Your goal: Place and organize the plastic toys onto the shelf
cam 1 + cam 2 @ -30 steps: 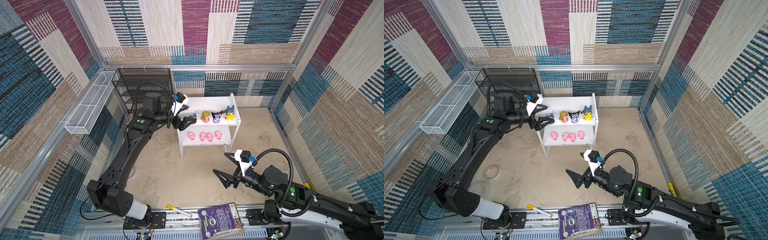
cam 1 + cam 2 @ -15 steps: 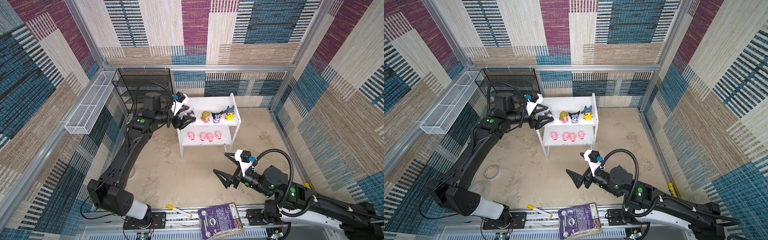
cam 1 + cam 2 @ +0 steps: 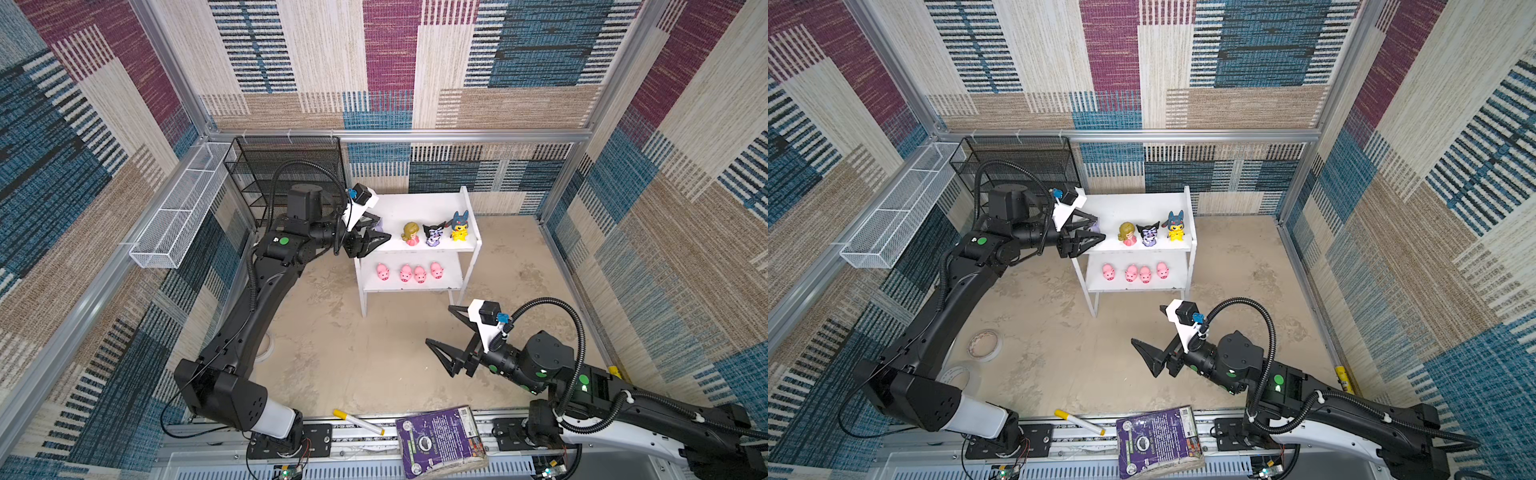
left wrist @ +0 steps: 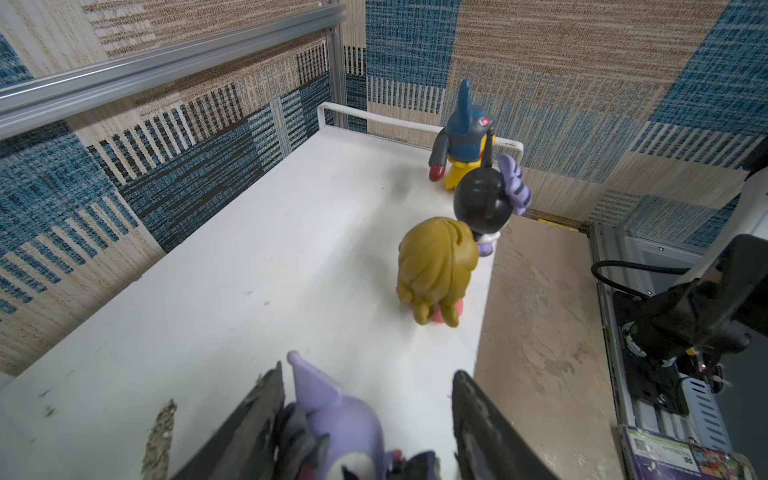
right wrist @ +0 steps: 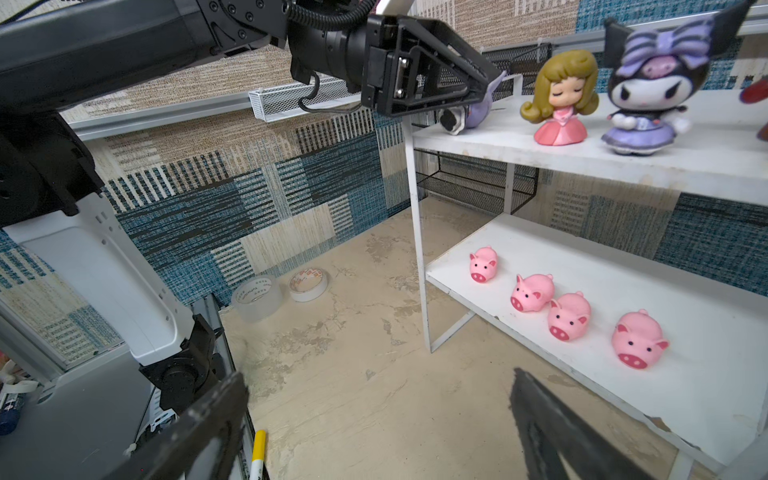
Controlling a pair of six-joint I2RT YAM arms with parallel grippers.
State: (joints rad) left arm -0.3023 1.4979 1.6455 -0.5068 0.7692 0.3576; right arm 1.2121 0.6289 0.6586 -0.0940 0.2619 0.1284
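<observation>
Pigs below figurines on shelf

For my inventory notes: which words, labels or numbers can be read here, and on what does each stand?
Nothing reads clearly.
purple book: cover print too blurred.
clear tape roll: core print too small.
white tape roll: orange marks unreadable.

Patchwork woven walls, mottled beige floor

arms: black, white bases | green dots | ribbed black cables
</observation>
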